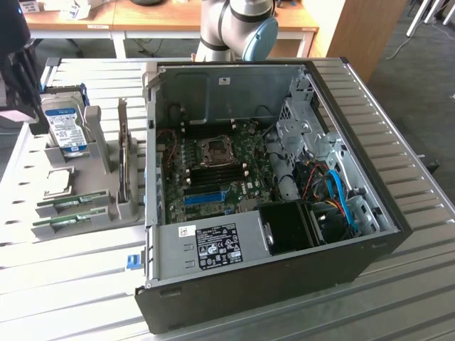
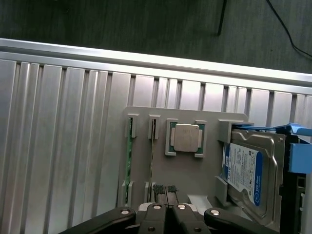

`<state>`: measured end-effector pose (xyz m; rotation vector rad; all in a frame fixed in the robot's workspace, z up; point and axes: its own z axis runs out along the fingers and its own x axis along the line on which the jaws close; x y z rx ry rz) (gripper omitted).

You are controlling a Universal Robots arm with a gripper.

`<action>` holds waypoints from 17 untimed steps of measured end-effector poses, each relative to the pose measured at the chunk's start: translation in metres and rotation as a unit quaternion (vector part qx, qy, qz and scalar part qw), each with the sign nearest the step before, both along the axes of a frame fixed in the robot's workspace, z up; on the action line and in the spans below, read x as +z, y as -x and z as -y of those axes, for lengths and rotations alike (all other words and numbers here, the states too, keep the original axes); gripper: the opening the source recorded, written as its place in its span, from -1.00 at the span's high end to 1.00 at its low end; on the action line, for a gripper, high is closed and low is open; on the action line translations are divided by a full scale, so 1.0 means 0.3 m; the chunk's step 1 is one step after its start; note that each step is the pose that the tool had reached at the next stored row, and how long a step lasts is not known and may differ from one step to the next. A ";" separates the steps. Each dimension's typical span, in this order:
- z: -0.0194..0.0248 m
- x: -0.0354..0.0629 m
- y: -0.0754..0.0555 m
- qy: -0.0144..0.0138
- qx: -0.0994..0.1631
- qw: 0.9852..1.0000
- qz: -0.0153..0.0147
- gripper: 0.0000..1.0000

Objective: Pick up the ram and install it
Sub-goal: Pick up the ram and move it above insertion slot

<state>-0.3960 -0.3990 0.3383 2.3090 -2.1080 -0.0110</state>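
Observation:
Two ram sticks (image 1: 70, 201) stand on edge in the slots of a grey holder (image 1: 92, 188) at the exterior view's left, beside the open computer case (image 1: 284, 234). The wrist view looks down on them as thin green edges (image 2: 129, 156), side by side in the holder (image 2: 204, 122). My gripper (image 2: 165, 189) hangs above the holder's edge, close to the second stick (image 2: 152, 151). It is shut, its ribbed fingertips (image 2: 157, 188) pressed together with nothing between them. Inside the case the motherboard (image 1: 213, 170) shows long black and blue slots.
The holder also carries a square silver processor (image 2: 186, 138) and a silver hard drive (image 2: 246, 173) with a blue-white label. Everything rests on a ribbed metal table (image 2: 58, 146). The arm's base (image 1: 238, 28) stands behind the case. The case walls rise around the motherboard.

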 end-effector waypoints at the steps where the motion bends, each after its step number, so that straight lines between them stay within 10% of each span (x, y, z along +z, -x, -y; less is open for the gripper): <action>1: 0.000 -0.006 0.000 0.000 0.000 1.000 0.000 0.79; 17: 0.000 -0.082 0.000 0.000 0.000 1.000 0.000 0.79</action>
